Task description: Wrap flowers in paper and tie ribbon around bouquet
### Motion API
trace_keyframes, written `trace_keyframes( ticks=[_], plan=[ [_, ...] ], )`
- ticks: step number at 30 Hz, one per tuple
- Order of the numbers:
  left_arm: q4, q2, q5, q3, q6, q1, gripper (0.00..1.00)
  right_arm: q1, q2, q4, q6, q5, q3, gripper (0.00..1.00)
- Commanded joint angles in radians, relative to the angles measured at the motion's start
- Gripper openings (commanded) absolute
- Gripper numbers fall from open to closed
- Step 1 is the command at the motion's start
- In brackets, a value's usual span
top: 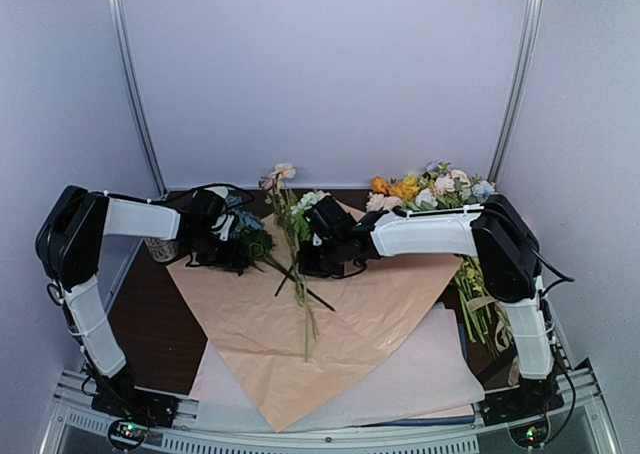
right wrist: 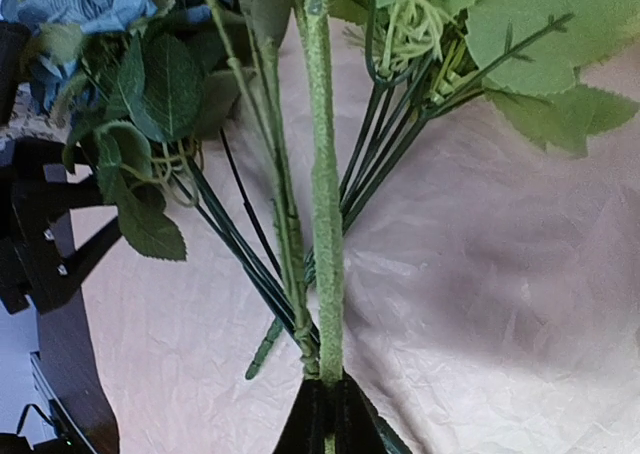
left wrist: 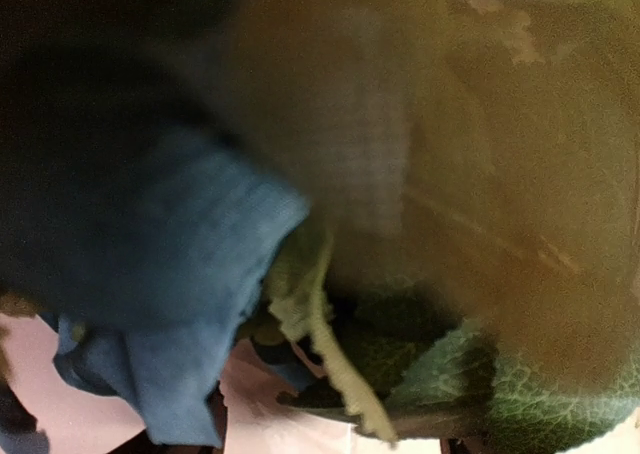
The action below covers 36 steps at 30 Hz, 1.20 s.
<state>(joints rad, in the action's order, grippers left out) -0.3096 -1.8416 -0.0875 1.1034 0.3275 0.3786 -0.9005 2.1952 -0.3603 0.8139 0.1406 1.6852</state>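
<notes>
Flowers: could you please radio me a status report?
Right end effector shut on green flower stems. Left end effector against dusty blue flower head, grip unclear. Creased peach paper flat, unwrapped.

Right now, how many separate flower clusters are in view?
3: blue sprig at the paper's left edge, pink-white stems at its centre, orange-yellow bunch back right. More may be hidden.

light: soft, even | left wrist: dim, blurred | right wrist: sharp
</notes>
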Motion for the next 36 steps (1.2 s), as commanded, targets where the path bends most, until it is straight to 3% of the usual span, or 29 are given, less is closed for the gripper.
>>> trace_keyframes(
  ticks=[1, 12, 18, 22, 25, 29, 36],
  plan=[
    [0.044, -0.014, -0.017, -0.011, 0.007, -0.005, 0.76, -0.011, -0.037, 0.124, 0.111, -0.074, -0.037, 0.0],
    [0.023, 0.003, -0.014, -0.007, 0.008, 0.025, 0.73, -0.022, 0.056, 0.101, 0.148, -0.075, 0.027, 0.01],
    [0.008, 0.062, -0.009, -0.017, -0.002, 0.067, 0.71, -0.008, 0.026, 0.025, 0.037, -0.062, 0.055, 0.29],
    [-0.014, 0.1, -0.002, -0.042, -0.008, 0.072, 0.63, -0.005, -0.049, -0.034, -0.068, -0.098, 0.023, 0.37],
    [-0.019, 0.105, 0.005, -0.056, -0.02, 0.086, 0.55, 0.003, -0.102, -0.042, -0.097, -0.132, -0.046, 0.36],
    [-0.025, 0.06, -0.004, -0.047, -0.019, 0.11, 0.46, 0.014, -0.062, -0.105, -0.123, -0.137, -0.043, 0.27],
    [-0.031, -0.025, -0.008, -0.003, -0.031, 0.183, 0.44, 0.01, 0.044, -0.166, -0.142, -0.051, 0.007, 0.18]
  ],
)
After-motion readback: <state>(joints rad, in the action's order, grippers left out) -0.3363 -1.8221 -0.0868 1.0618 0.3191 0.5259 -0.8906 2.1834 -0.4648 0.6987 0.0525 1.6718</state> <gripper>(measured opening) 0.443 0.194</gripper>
